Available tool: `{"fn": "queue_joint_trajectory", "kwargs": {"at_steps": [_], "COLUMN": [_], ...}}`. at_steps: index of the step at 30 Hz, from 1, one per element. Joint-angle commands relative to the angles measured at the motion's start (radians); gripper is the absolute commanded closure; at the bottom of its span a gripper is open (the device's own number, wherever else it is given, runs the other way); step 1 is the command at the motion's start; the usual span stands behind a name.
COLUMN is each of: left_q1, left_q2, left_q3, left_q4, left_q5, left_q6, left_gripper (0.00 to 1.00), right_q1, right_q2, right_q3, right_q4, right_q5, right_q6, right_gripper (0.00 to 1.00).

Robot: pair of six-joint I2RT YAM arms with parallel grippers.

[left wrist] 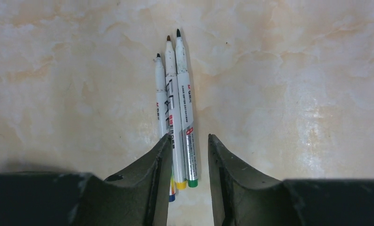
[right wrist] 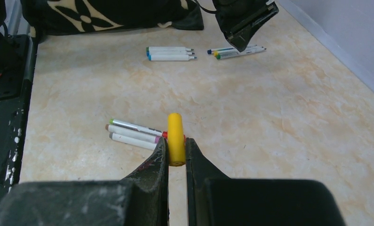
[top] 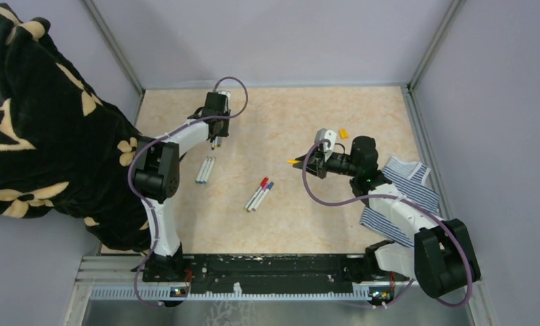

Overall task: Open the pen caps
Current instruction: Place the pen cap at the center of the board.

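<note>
The yellow cap [right wrist: 176, 129] is pinched upright in the right gripper [right wrist: 176, 142], whose fingers are closed on it. Just behind the cap lie the nearby pens [right wrist: 133, 134]. Far beyond the cap, the left gripper [left wrist: 189, 137] hangs with fingers parted over three uncapped pens [left wrist: 175, 103].

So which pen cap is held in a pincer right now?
The yellow cap, clamped in the right pincer; the orange cap lies loose on the table.

red "m" logo on two pens [left wrist: 184, 108]
</note>
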Motion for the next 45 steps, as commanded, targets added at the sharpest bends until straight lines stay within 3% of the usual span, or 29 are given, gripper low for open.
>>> {"fn": "queue_joint_trajectory", "kwargs": {"at_steps": [1, 10, 16, 24, 33, 39, 45], "left_q1": [0.003, 0.009, 0.073, 0.241, 0.292, 0.293, 0.297], "left_q2": [-0.09, -0.269, -0.427, -0.684, -0.928, -1.009, -1.046], "left_q3": [-0.007, -0.131, -0.257, -0.496, -0.677, -0.785, -0.799], "left_q4": [0.022, 0.115, 0.129, 0.11, -0.068, -0.039, -0.065], "left_q5": [0.004, 0.023, 0.125, 0.391, 0.724, 0.796, 0.864], "left_q6": [0.004, 0.123, 0.169, 0.224, 0.391, 0.396, 0.416], "left_gripper": [0.59, 0.17, 0.01, 0.0, 0.0, 0.0, 0.0], "right_q1": [-0.019, -0.104, -0.207, -0.344, -0.432, -0.48, -0.49], "right_q2": [-0.023, 0.011, 0.063, 0.154, 0.283, 0.413, 0.558], "right_q3": [0.0, -0.011, 0.004, 0.073, 0.226, 0.319, 0.426], "right_q4": [0.092, 0.215, 0.253, 0.154, -0.031, -0.047, -0.089], "right_q5": [0.011, 0.109, 0.167, 0.272, 0.423, 0.419, 0.421], "right_q6": [0.054, 0.227, 0.362, 0.443, 0.37, 0.367, 0.354], "right_gripper": [1.0, 1.0, 1.0, 1.0, 1.0, 1.0, 1.0]}}
